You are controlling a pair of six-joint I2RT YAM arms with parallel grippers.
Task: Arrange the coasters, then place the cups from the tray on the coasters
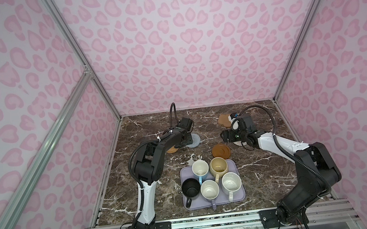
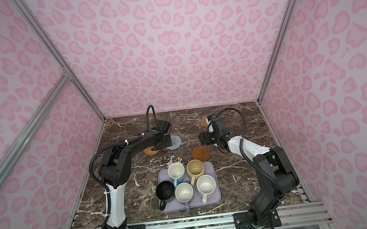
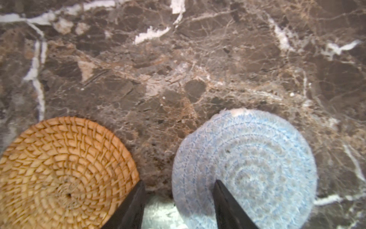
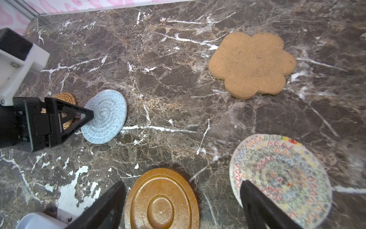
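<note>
Lavender rectangular tray [image 1: 239, 198] at 6 o'clock. Blue-grey woven coaster [image 3: 257, 158] at 11 o'clock, just beside orange woven coaster [image 3: 65, 168]. Left gripper [image 3: 179, 182] released, jaws straddling its rim; right gripper [image 4: 182, 182] released, empty. Likely light, floppy: pinch the edge.

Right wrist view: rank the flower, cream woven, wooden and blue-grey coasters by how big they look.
1. Cream woven coaster, close to the camera.
2. Flower coaster.
3. Wooden disc, cut off by the frame edge, so its rank against the flower coaster is unsure.
4. Blue-grey coaster, farther off.
</note>
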